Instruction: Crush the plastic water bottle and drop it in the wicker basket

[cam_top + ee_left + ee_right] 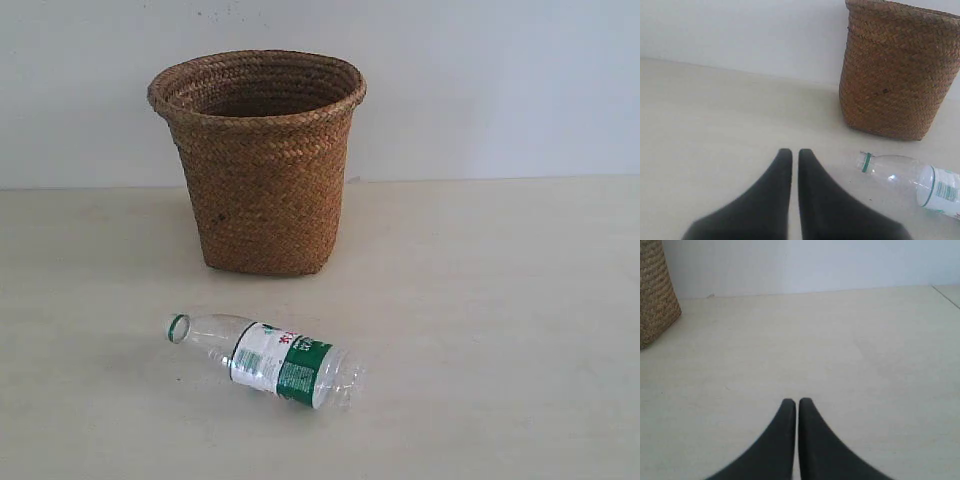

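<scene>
The plastic water bottle lies on its side on the pale table, uncapped, green neck ring to the left, unsquashed. Behind it stands the wicker basket, upright and taller than the bottle. Neither arm shows in the exterior view. In the left wrist view my left gripper is shut with nothing in it, well short of the bottle and the basket. My right gripper is shut and empty over bare table; only an edge of the basket shows there, and the bottle is out of that view.
A white wall runs behind the table. A table edge or seam shows far off in the right wrist view.
</scene>
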Robot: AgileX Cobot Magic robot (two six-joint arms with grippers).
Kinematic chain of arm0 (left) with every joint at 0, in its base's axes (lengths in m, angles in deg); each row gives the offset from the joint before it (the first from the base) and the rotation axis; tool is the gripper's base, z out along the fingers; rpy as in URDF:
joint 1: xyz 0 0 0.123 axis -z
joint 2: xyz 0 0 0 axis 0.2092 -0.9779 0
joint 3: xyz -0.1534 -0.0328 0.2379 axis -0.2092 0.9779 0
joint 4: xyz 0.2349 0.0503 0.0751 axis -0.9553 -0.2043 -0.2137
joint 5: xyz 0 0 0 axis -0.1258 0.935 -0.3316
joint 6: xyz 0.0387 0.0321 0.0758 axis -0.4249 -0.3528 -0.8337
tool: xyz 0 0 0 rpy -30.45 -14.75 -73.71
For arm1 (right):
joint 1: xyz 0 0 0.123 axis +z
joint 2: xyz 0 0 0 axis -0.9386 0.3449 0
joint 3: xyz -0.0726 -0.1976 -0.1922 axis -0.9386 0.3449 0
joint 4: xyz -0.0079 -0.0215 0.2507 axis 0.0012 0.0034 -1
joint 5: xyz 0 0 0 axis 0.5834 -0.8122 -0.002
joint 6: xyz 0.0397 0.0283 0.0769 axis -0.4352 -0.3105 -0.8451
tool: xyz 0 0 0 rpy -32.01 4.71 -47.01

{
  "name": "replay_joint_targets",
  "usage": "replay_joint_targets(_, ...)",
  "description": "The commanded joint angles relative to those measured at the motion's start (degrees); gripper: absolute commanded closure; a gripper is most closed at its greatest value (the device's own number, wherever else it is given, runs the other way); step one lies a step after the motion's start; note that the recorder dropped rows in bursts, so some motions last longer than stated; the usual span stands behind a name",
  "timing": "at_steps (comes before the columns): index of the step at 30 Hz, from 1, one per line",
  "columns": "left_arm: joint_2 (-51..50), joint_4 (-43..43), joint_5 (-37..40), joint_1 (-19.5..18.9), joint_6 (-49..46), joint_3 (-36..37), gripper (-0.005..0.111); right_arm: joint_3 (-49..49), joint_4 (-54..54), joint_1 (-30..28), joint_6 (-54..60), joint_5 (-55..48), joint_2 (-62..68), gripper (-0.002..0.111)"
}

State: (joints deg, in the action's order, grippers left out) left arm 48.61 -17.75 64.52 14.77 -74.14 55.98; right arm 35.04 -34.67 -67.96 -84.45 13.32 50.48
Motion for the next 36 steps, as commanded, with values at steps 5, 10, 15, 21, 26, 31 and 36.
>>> replay_joint_targets(5,0.2,-0.22,-0.81,-0.21,0.02,0.17,0.103,-0.01,0.21,-0.16,0.18,0.06,-0.3,0.108)
replay_joint_targets(10,0.2,-1.17,-1.23,-0.21,0.02,0.17,0.103,-0.01,0.21,-0.16,0.18,0.06,-0.3,0.108)
replay_joint_targets(15,0.2,-1.34,-1.36,-0.21,-0.07,0.17,0.103,-0.01,0.21,-0.16,0.18,0.06,-0.3,0.108)
replay_joint_targets(21,0.2,-1.34,-3.48,-0.21,-0.07,0.17,0.103,-0.01,0.21,-0.16,0.18,0.06,-0.3,0.108)
replay_joint_targets(26,0.2,1.77,-7.0,-0.21,0.44,0.17,0.103,-0.01,0.21,-0.16,0.18,0.06,-0.3,0.108)
replay_joint_targets(31,0.2,10.48,-14.29,-0.21,0.96,0.17,0.103,-0.01,0.21,-0.16,0.18,0.06,-0.3,0.108)
replay_joint_targets(36,0.2,16.67,-20.55,-0.21,7.27,0.17,0.103,-0.01,0.21,-0.16,0.18,0.06,-0.3,0.108)
